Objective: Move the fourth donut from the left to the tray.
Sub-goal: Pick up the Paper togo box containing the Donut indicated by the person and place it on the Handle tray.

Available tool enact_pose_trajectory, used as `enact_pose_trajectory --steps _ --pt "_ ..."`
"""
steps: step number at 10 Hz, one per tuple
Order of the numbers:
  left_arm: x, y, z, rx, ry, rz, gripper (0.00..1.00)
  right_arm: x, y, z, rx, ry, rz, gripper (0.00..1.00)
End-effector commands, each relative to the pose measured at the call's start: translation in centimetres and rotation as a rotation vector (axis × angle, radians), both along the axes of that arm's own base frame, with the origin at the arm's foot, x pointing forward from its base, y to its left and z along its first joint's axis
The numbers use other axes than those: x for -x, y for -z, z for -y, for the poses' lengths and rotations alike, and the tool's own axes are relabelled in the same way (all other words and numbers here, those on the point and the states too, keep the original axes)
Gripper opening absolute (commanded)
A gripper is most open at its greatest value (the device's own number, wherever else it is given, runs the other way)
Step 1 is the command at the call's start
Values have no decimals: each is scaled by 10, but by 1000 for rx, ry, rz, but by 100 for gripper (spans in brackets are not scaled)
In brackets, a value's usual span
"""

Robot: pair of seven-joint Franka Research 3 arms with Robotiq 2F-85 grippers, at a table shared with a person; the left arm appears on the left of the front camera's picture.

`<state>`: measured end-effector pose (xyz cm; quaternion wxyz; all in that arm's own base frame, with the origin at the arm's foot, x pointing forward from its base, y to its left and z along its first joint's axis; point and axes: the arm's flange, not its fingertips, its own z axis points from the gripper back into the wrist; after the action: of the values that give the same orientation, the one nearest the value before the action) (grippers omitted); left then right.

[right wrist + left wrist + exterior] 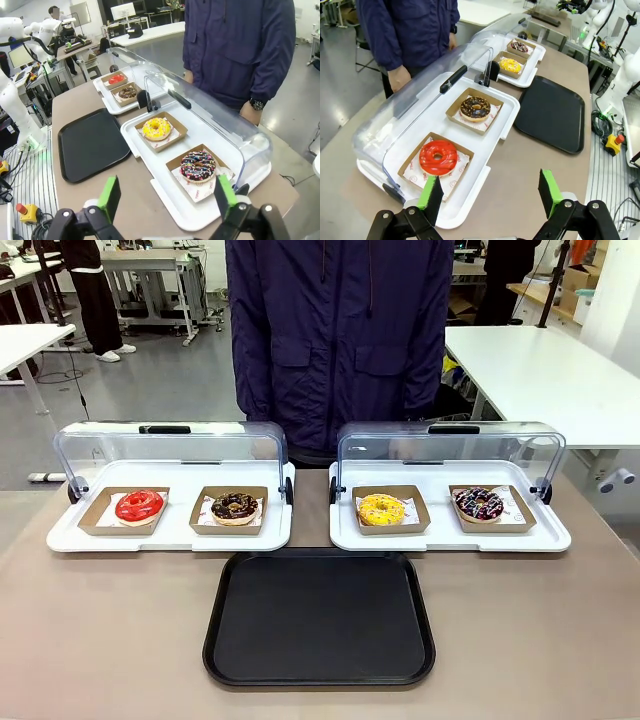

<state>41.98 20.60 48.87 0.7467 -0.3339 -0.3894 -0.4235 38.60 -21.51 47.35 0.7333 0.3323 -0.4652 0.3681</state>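
The fourth donut (479,504), dark chocolate with white, pink and purple sprinkles, lies in a brown cardboard holder at the right end of the right white display tray; it is close below my right gripper's view (198,165) and far off in the left wrist view (519,47). The black tray (319,616) lies bare at the table's near middle (91,143) (551,112). My left gripper (490,192) hangs open above the table near the red donut. My right gripper (166,196) is open, short of the display tray's front edge.
From the left stand a red donut (139,506), a chocolate donut with golden crumbs (235,507) and a yellow donut (381,509), each in a cardboard holder. Both white display trays (170,536) have clear domed lids tipped back. A person in a dark jacket (340,330) stands behind them.
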Motion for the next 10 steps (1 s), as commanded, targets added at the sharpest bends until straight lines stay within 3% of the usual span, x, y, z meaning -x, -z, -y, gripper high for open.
enact_pose_trajectory --steps 1,10 --pt "1 -1 0 7 5 2 100 -2 -2 0 -11 -2 24 100" --pt "1 -1 0 7 5 2 100 -2 -2 0 -11 -2 24 100"
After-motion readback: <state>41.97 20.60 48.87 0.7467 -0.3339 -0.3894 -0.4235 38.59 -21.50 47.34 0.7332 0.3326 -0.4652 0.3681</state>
